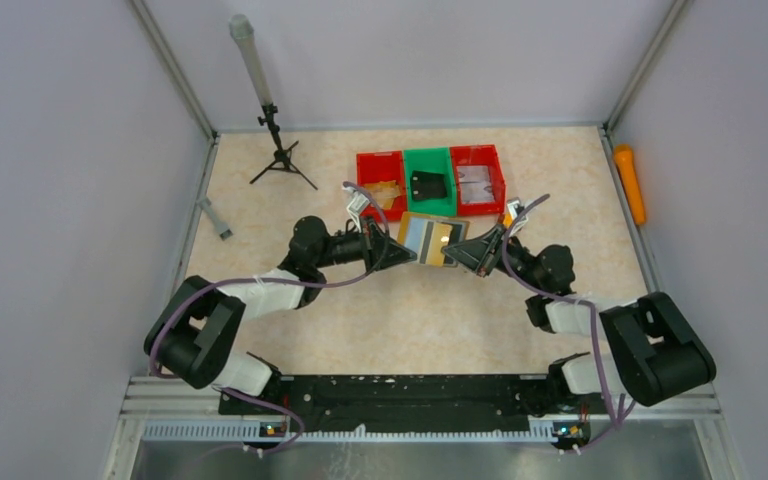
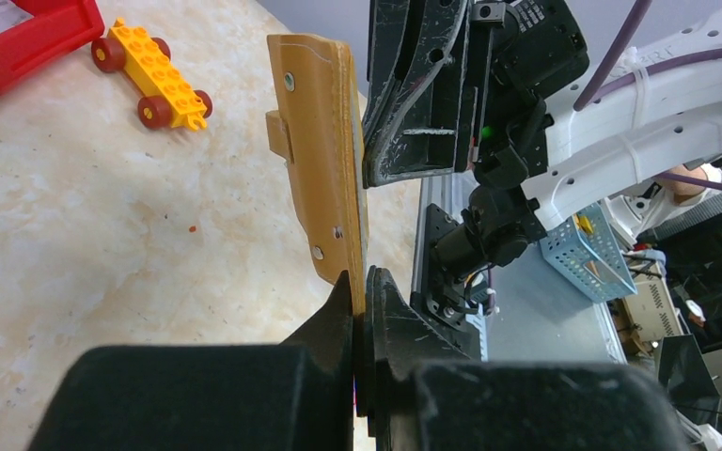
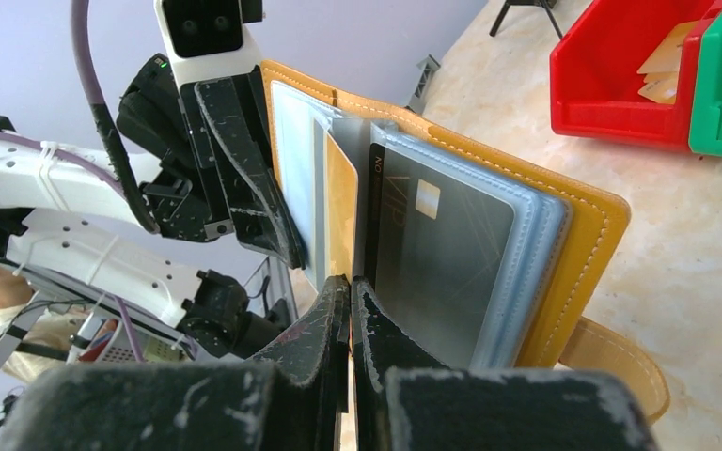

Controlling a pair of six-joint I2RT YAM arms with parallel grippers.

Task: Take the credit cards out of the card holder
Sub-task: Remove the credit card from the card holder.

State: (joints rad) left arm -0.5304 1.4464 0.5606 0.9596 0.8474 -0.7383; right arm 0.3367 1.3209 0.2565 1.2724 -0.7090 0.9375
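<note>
Holder (image 1: 430, 238) is held spread open between both tools, over the worktop (image 1: 410, 320) and just in front of three bins. It is clear of the worktop.

Left tool (image 2: 361, 282) is clamped shut on the edge of the holder's brown cover. In the left wrist view the cover is seen edge-on, with its side tab facing the toy car (image 2: 155, 75). Right tool (image 3: 348, 282) is closed on the edge of a tan card (image 3: 341, 202). The card stands among the clear sleeves near the holder's fold. A dark card (image 3: 437, 258) is seen inside a sleeve just beside it, on the side of the right cover. The strap tab hangs below that cover.

Loose tan cards (image 3: 663, 70) lie in the left red bin (image 1: 380, 156). The green bin (image 1: 428, 153) in the middle holds a black object (image 1: 428, 184). The right red bin (image 1: 475, 150) holds something pale, too small to name.

The toy car rests on the worktop near the right red bin, apart from the holder. A tripod (image 1: 278, 150) stands at the back left. An orange cylinder (image 1: 630, 183) lies along the right wall. Both are well apart from the tools.
</note>
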